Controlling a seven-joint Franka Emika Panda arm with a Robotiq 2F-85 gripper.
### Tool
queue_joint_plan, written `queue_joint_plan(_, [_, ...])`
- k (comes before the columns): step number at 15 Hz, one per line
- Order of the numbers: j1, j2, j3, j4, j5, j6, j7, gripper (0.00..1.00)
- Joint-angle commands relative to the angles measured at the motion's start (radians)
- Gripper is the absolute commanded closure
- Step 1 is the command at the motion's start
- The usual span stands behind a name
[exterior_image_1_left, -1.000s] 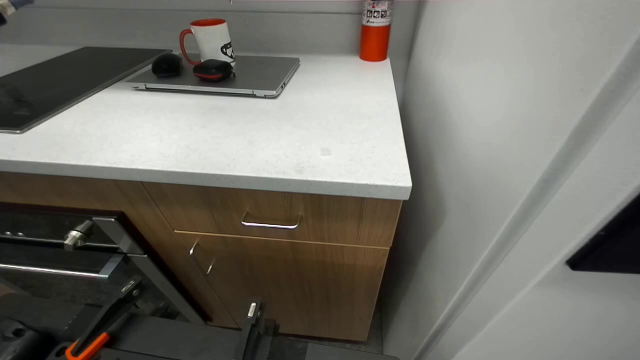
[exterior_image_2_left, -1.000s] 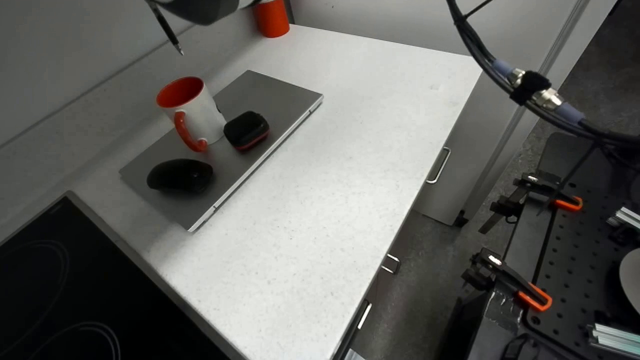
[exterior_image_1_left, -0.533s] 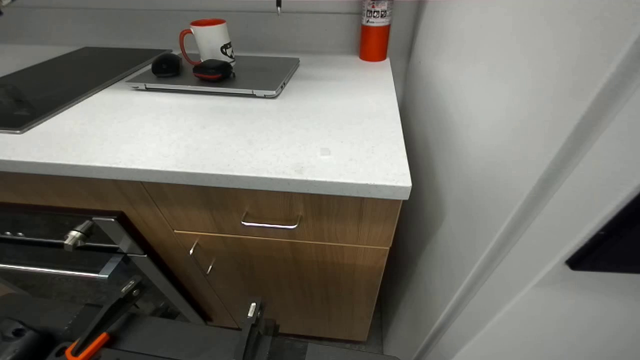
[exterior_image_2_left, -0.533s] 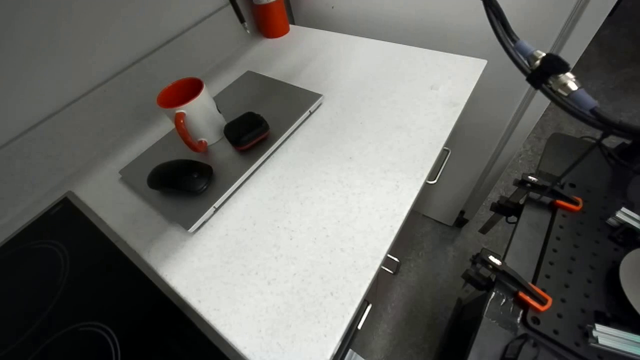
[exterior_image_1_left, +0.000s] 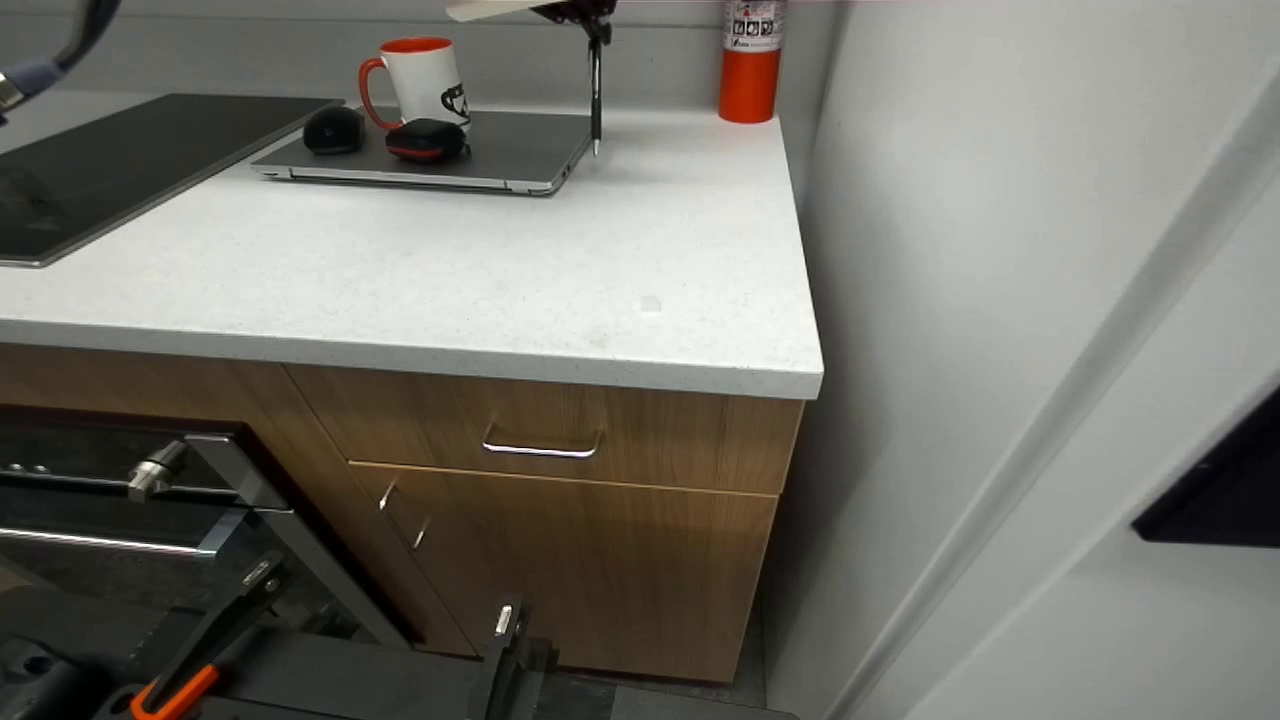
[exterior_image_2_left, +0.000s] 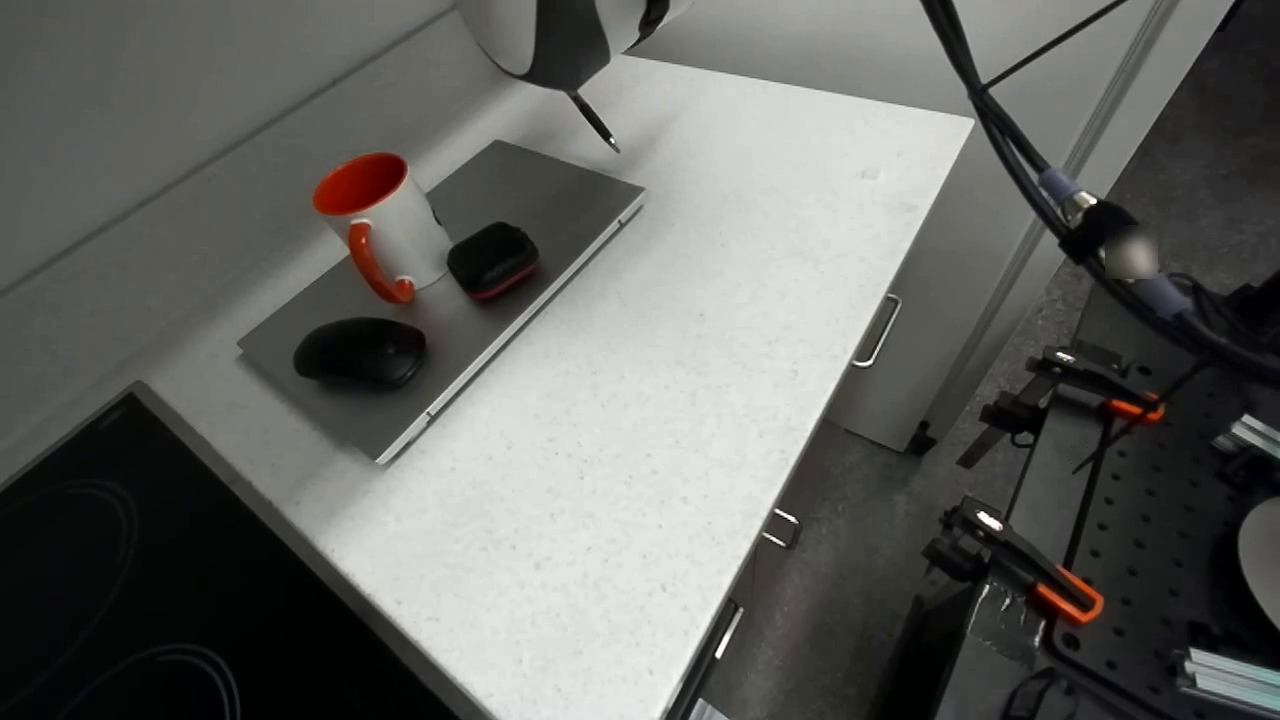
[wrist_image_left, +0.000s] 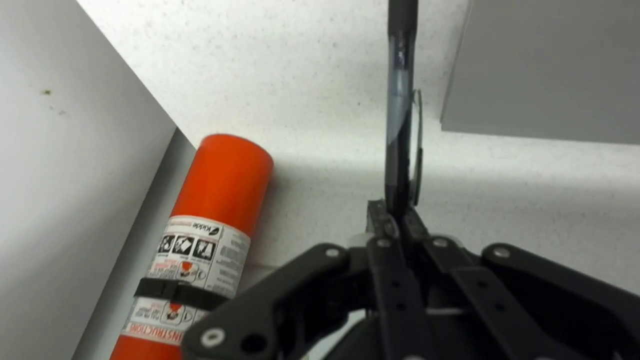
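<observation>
Hand (wrist_image_left: 396, 215) gripping pen (wrist_image_left: 400, 100) beside laptop (exterior_image_2_left: 455, 325)

The hand was found closed around one end of the dark pen, whose tip pointed down just beside the laptop; contact between tip and bench (exterior_image_2_left: 620, 430) could not be confirmed. It was judged that this end grip left the pen liable to pivot or slip, should the tip press on the bench or catch the laptop's edge. A sideways swing of the arm (exterior_image_2_left: 575, 50) could topple the mug (exterior_image_2_left: 400, 235), which stood on the laptop with a mouse (exterior_image_2_left: 358, 352) and a black case (exterior_image_2_left: 493, 260). A fire extinguisher (wrist_image_left: 225, 180) stood at the bench's back corner. Only the wrist view showed clearly how the fingertips (wrist_image_left: 377, 220) met the pen; it cut off the pen's tip and left out the mug, mouse and case, all of which appeared in both exterior views.
</observation>
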Motion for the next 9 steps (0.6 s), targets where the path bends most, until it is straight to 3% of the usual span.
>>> queue_joint_plan(1, [0.068,0.057,-0.067,0.038,-0.016,-0.129,0.049,0.98])
queue_joint_plan(3, [0.066,0.071,-0.06,0.051,-0.012,-0.187,0.048,0.98])
queue_joint_plan(4, [-0.017,0.038,0.018,0.047,-0.18,-0.186,0.177,0.91])
queue_joint_plan(5, [-0.039,0.034,0.041,0.054,-0.201,-0.195,0.199,0.68])
queue_joint_plan(7, [-0.091,0.023,0.095,0.059,-0.27,-0.189,0.278,0.63])
queue_joint_plan(9, [-0.139,0.016,0.139,0.066,-0.317,-0.182,0.337,0.49])
